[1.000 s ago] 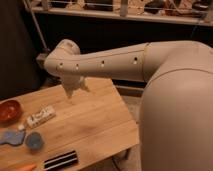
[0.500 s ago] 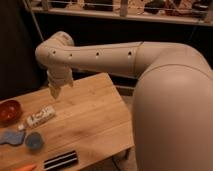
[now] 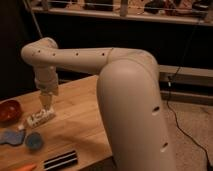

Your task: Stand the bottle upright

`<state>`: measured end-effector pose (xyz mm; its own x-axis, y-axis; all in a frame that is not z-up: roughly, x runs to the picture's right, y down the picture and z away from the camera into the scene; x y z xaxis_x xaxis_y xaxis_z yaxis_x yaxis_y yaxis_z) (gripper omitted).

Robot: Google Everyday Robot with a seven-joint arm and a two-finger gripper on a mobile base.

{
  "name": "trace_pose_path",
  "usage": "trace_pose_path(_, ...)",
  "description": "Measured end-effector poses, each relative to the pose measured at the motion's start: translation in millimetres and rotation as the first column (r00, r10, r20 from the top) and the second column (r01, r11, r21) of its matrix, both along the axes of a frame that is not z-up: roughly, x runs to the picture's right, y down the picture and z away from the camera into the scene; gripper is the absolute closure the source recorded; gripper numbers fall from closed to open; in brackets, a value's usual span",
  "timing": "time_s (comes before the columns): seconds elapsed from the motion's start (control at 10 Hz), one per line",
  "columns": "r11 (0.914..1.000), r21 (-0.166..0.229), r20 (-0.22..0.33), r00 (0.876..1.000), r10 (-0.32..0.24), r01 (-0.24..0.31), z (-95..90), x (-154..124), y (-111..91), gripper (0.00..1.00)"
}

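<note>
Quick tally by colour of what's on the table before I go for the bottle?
Red: 1, bowl
Blue: 2, flat piece and disc
Whitish: 1, bottle, lying down
Black-and-white: 1, striped piece
Orange: 1, item cut off at the bottom edge
Total: 6
The gripper hangs open well above the bottle's right end.

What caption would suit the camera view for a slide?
The open gripper hangs over the bottle, which lies on the wooden table near a red bowl.
</note>
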<state>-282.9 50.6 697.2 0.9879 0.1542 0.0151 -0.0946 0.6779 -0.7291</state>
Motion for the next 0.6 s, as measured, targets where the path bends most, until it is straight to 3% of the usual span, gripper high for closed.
trace_pose_path(0.2, 0.9951, 0.01, 0.078, 0.992, -0.099, 0.099, 11.9, -37, 13, 0.35)
trace_pose_path(0.5, 0.9875, 0.018, 0.156, 0.975, -0.157, 0.156, 19.3, -75, 31, 0.35)
trace_pose_path(0.6, 0.9877, 0.019, 0.161, 0.975, -0.156, 0.155, 17.8, -77, 31, 0.35)
